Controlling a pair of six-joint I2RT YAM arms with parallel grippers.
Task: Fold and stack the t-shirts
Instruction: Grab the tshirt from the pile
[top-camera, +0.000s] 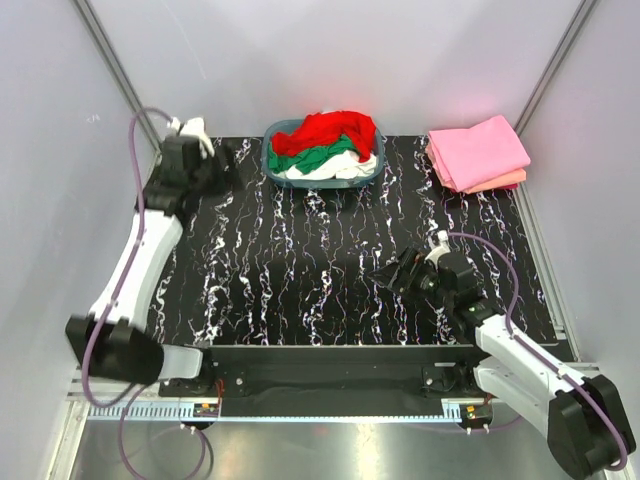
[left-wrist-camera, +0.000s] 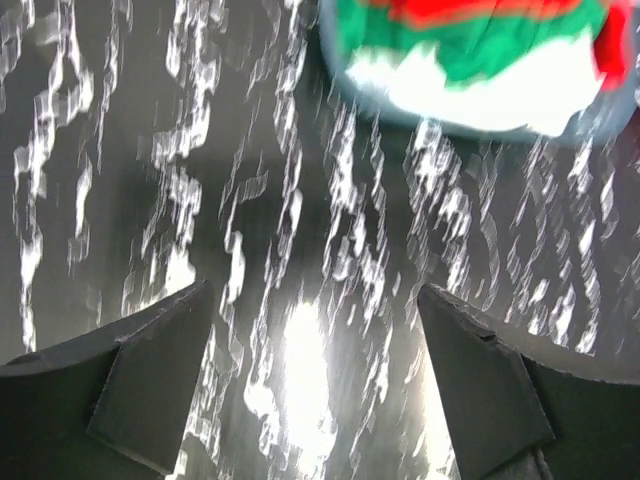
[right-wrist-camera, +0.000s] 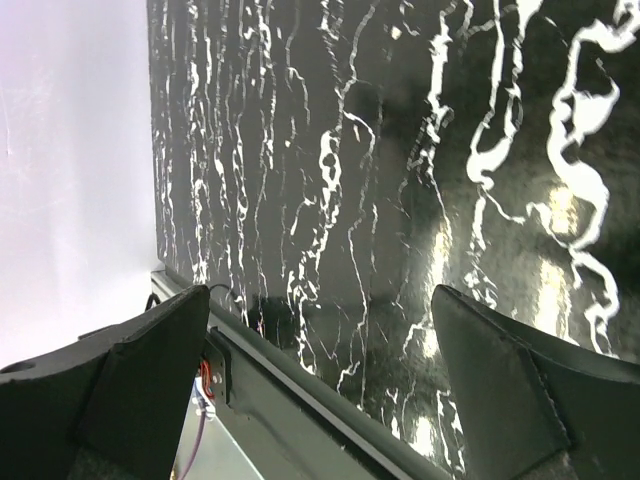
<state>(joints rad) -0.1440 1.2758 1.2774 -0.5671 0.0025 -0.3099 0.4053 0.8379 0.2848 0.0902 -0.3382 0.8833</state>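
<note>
The black, white-veined tabletop (top-camera: 300, 270) fills the middle of the overhead view, and its centre is bare. At top centre sits a blue-grey basket (top-camera: 270, 165) heaped with unfolded shirts. A red shirt (top-camera: 325, 130) is draped across the top, a green shirt (top-camera: 315, 157) is bunched beneath it, and a white shirt (top-camera: 335, 170) spills toward the front rim. At upper right, at least three shirts lie folded and stacked: a pink shirt (top-camera: 478, 150) on top, a salmon shirt (top-camera: 505, 181) showing along its lower edge, and a red one under that.

The left claw (left-wrist-camera: 315, 290) hovers at upper left, just beside the basket. Its fingers are spread wide with nothing between them, and its own blurred view shows the basket at upper right. The right claw (right-wrist-camera: 320, 290) sits low at lower right of the overhead view, pointed across the tabletop toward the left wall. It is equally wide apart and empty.

The shirts look light, limp and easily bunched, so they will sag and fold over themselves when lifted. The red shirt on top seems the natural one to take first. A pinch on a raised ridge of its cloth would likely lift it clear of the green one. Spreading it flat probably needs both claws on a hem or the shoulders.
</note>
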